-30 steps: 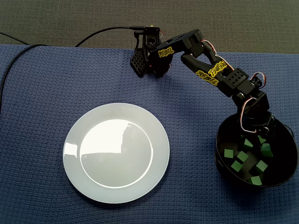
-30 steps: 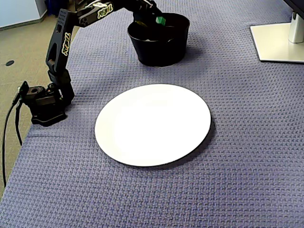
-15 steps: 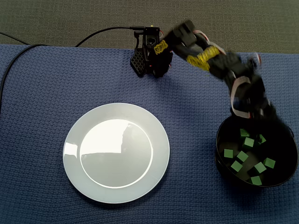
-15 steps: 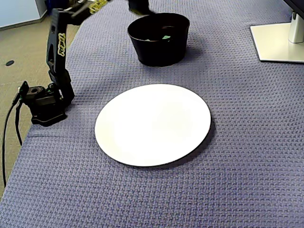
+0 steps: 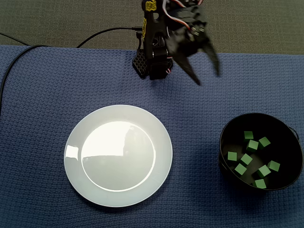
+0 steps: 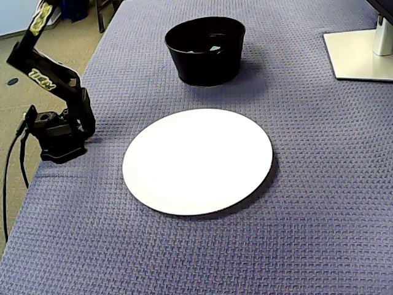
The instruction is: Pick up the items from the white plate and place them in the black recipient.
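a fixed view shows the green cubes (image 5: 246, 159) all lying inside the black bowl (image 5: 226, 135), which stands to the right of the white plate (image 5: 118, 156) and well apart from it. nine cubes can be counted, scattered loose on the bowl's bottom. the plate is bare. only pale reflections show on its glaze, and no cube rests on it or on the blue woven surface (image 5: 47, 95) around it.

in a fixed view the plate (image 6: 196, 161) is equally blank. the bowl (image 6: 206, 64) stands beyond it, its contents mostly hidden by the near wall.

the pincer (image 5: 209, 79) hangs past the plate's far edge, above and to the right of the plate in that picture. its two fingers are spread wide and hold nothing, though they are somewhat blurred. the arm's base (image 6: 58, 138) sits left of the plate, at the surface's edge, with a cable (image 6: 12, 172) trailing from it.

judging from this, the moving looks done. nothing is left on the plate to fetch, so all that is left is for the arm to come to rest.
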You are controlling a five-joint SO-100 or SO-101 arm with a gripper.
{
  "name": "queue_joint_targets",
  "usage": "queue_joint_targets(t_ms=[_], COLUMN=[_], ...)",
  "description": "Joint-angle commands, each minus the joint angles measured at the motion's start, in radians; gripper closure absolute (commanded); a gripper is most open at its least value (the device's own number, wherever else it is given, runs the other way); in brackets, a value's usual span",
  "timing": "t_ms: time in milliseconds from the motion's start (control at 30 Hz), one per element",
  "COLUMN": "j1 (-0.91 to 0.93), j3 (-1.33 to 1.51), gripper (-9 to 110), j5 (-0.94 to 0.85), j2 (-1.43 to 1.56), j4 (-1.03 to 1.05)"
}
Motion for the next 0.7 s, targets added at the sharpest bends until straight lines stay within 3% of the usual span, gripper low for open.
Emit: queue_joint_targets(t_ms=[0,200,467,667], j1=[0.078,0.112,0.114,0.117], j3=[0.327,0.681,0.953,1.259], gripper=[101,101,101,101], j5=[-0.112,-0.193,-0.359,-0.488], j2=[0.250,0.511,0.710,0.833], j4=[-0.279,-0.299,0.109,0.282])
